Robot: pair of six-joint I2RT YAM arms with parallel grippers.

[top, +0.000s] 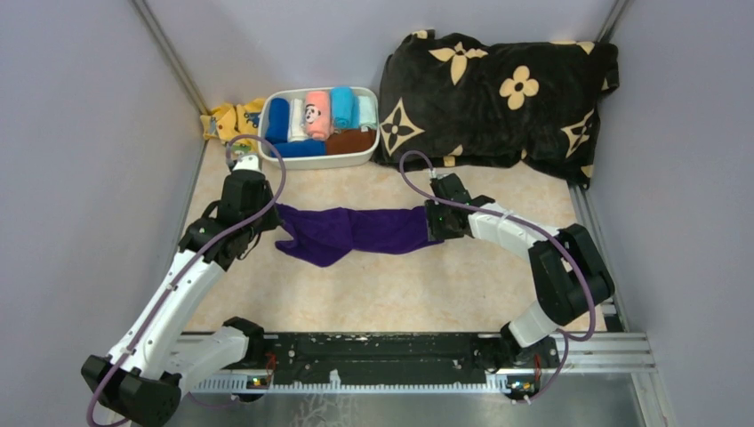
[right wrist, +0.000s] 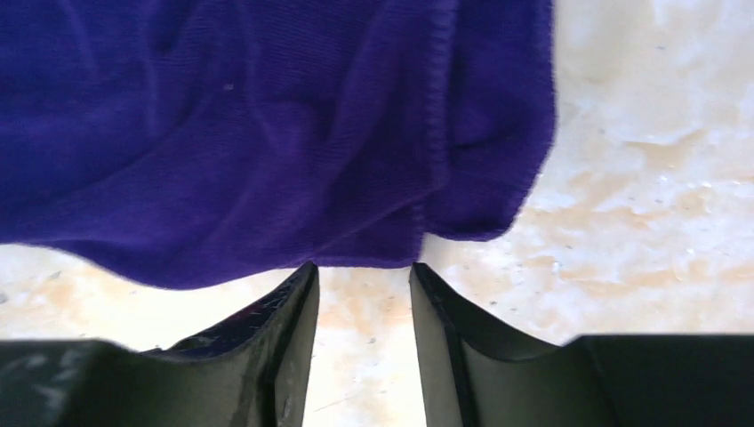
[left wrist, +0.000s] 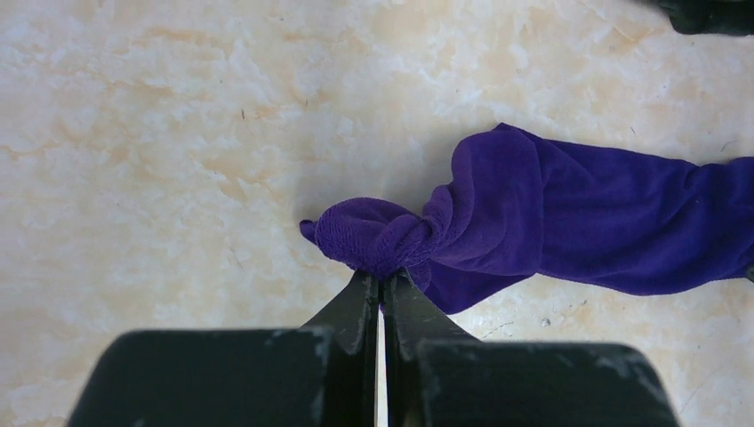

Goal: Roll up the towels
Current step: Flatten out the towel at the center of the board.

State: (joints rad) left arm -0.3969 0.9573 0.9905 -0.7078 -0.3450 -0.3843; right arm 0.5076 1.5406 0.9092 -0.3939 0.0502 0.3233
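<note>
Purple towel [top: 356,229] lies stretched along the table [top: 400,294] between your arms, slack and folded over, not yet flat for rolling. Your left gripper [left wrist: 382,280] is pinched tight on its bunched corner; your right gripper [right wrist: 363,276] stands half open at the opposite hem, holding nothing, a gap only the right wrist view reveals, not the overhead.

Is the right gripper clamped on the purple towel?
No: the right wrist view shows the right gripper open, the purple towel lying at its tips, nothing pinched between them.
</note>
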